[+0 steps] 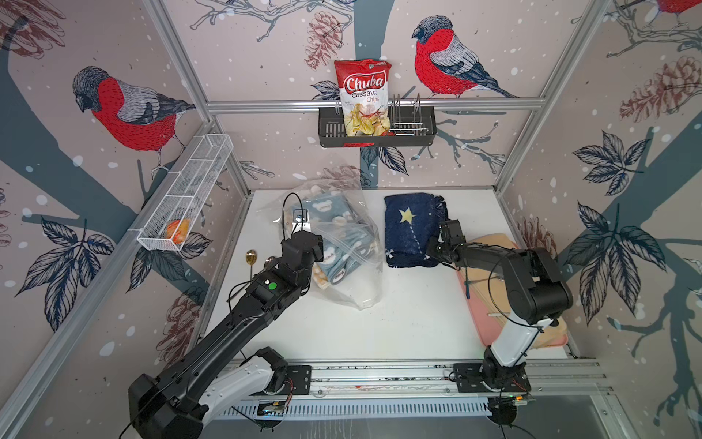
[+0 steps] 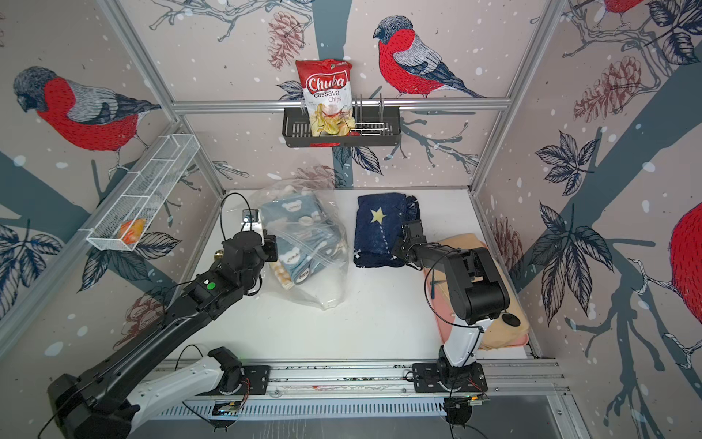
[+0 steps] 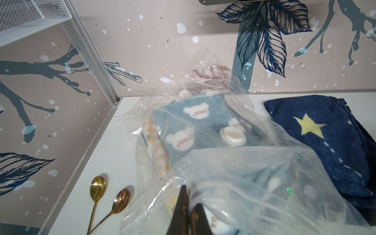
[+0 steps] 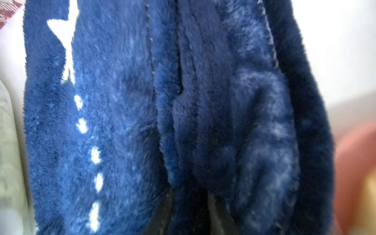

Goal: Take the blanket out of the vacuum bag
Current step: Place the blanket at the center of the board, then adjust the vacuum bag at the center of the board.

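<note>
Reached high and forward with the left arm, pinched near film of the vacuum bag in the closed left claw. Lay crumpled on the tabletop, left of centre, light blue bear blanket inside. Bent the right arm at the elbow toward the navy star blanket beside the bag, right claw closed on a fold of it.

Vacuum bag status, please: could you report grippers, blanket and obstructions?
Left gripper shut on vacuum bag. Right gripper astride navy blanket fold, grip unclear. Bear blanket still bagged. Spoons lie aside.
</note>
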You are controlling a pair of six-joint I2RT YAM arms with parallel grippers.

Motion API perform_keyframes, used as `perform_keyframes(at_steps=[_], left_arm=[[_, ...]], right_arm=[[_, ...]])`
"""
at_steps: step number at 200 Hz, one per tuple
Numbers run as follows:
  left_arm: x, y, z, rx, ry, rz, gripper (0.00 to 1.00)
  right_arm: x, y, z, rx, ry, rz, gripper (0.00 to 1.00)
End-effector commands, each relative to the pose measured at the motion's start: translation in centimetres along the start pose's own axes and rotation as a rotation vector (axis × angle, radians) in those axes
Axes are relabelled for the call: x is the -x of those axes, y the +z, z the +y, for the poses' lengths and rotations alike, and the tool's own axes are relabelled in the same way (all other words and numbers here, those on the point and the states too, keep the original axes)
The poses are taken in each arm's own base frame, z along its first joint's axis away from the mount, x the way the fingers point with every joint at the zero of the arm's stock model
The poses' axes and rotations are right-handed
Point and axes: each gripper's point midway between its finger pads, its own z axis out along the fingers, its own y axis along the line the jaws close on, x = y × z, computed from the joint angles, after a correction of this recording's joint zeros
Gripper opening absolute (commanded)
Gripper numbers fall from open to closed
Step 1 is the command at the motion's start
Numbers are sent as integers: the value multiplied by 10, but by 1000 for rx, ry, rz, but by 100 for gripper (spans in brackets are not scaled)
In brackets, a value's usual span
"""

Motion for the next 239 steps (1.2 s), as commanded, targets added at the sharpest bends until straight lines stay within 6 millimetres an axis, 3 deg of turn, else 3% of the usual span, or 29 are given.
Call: perform_keyframes(at_steps=[1,41,63,99,145,175,201,239], left_arm=[[10,-1,-1,-5,-23,-42,0],[9,1,-3,-9,-16,-36,0],[7,3,-3,-9,-12,-34,0],[2,7,-8,-20,5,-12,0],[-1,9,-16,-62,14,-2,0],[-6,11,-24,-97,30,20,7],[-7,11,-27,-110,40,30,15],[-10,12,-29,-118,60,41,27]], right_arm=[[-13,8,-10,-52,2,86,31],[-4,22,-4,-40,2,100,31],[2,13,-2,-21,10,73,33],[16,-27,21,61,-7,-1,49],[24,-94,67,187,-76,-107,63],[23,-120,99,303,-102,-142,72],[36,-114,125,389,-91,-119,77],[49,-73,172,534,-55,-15,79]])
